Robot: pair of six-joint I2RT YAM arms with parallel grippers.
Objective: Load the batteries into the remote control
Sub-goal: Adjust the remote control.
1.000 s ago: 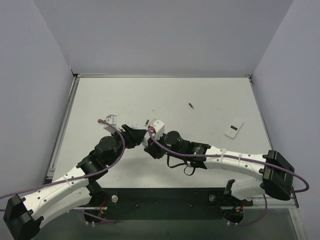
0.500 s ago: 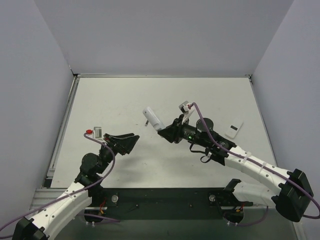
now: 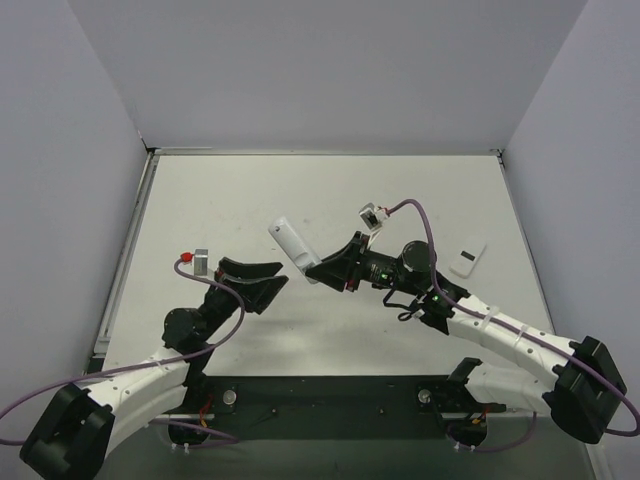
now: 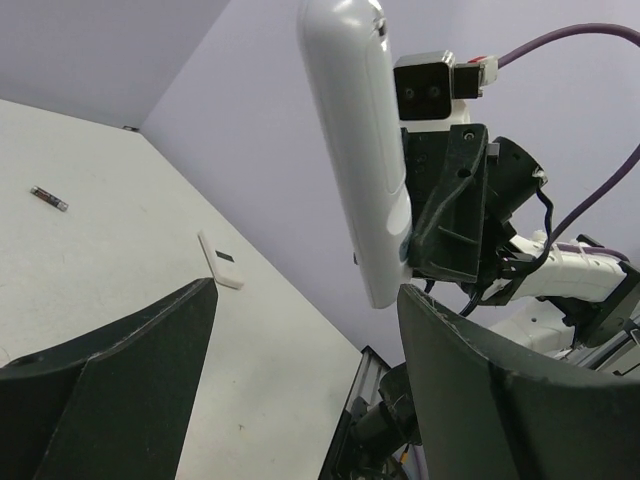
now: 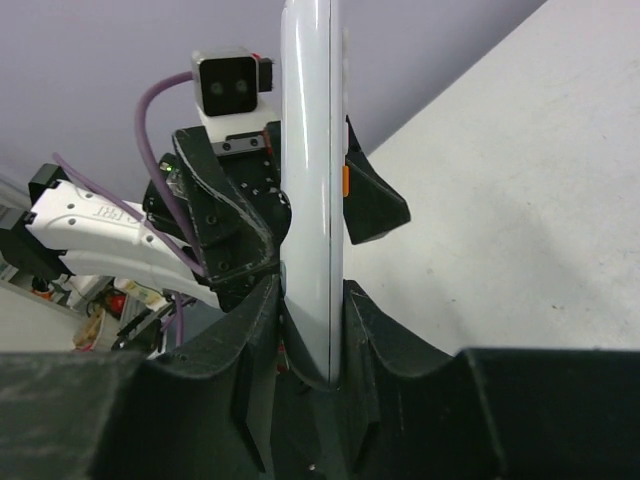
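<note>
Overhead footage shows the slim white plastic remote control (image 3: 293, 243) lifted off the table (image 3: 230, 190), pinched at its lower end by the right gripper (image 3: 318, 270). The left gripper (image 3: 275, 278) hangs near it, jaws spread and empty, and the white flat cover piece (image 3: 467, 256) lies well apart to the right. Left-wrist footage adds what cannot be made out from above: one thin dark cylindrical battery (image 4: 48, 198) lying flat on the table, nearer than the cover piece. Right-wrist footage also shows how little of the handset sits between the fingers (image 5: 375, 340). Held so near one end, it may pivot or slip when a battery is pressed in, and the loose battery may roll from a pinch.
</note>
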